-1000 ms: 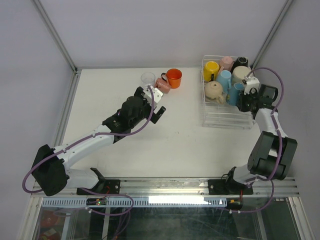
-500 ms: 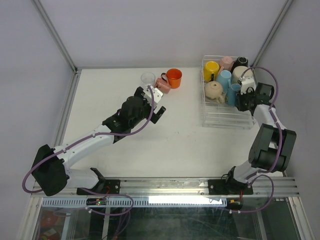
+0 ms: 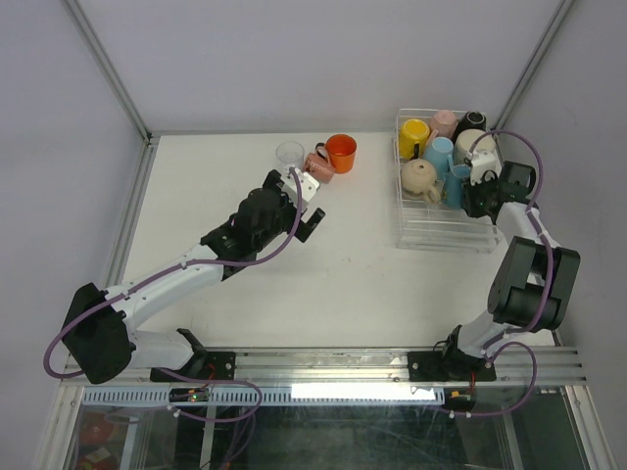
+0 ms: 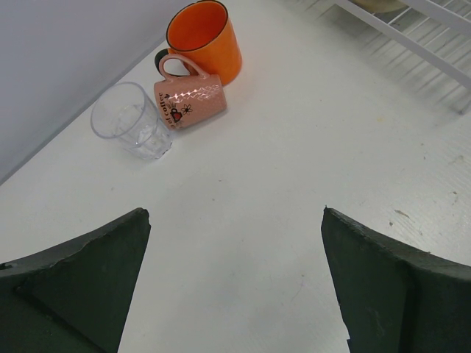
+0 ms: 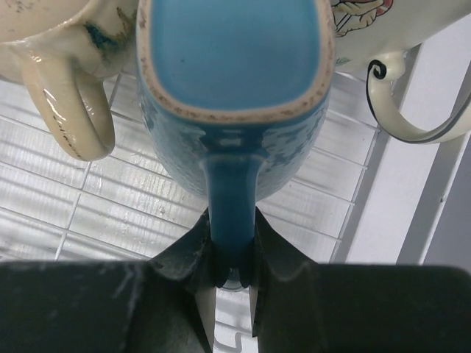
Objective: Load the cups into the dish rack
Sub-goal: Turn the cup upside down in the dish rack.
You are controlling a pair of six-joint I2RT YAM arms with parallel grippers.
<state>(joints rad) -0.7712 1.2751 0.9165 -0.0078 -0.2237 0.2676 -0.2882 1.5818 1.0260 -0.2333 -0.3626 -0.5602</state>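
Observation:
My right gripper (image 3: 474, 194) (image 5: 234, 254) is shut on the handle of a blue mug (image 3: 458, 182) (image 5: 234, 66), which it holds inside the clear dish rack (image 3: 441, 231) (image 5: 59, 213). Several other cups stand in the rack, among them a yellow one (image 3: 413, 135), a light blue one (image 3: 439, 152) and a beige one (image 3: 420, 176) (image 5: 70, 103). Out on the table sit a clear tumbler (image 3: 290, 152) (image 4: 132, 121), a pink mug (image 3: 319, 164) (image 4: 188, 99) lying on its side, and an orange mug (image 3: 341, 152) (image 4: 202, 40). My left gripper (image 3: 314, 206) (image 4: 235, 213) is open and empty, a short way in front of these three.
A white mug (image 5: 383, 22) with a thin looped handle sits close to the right of the blue mug. Grey walls enclose the table on the left, back and right. The rack's near edge (image 4: 412, 37) shows at the top right of the left wrist view.
My right arm has shifted slightly downward, still holding the blue mug. The left arm has not moved.

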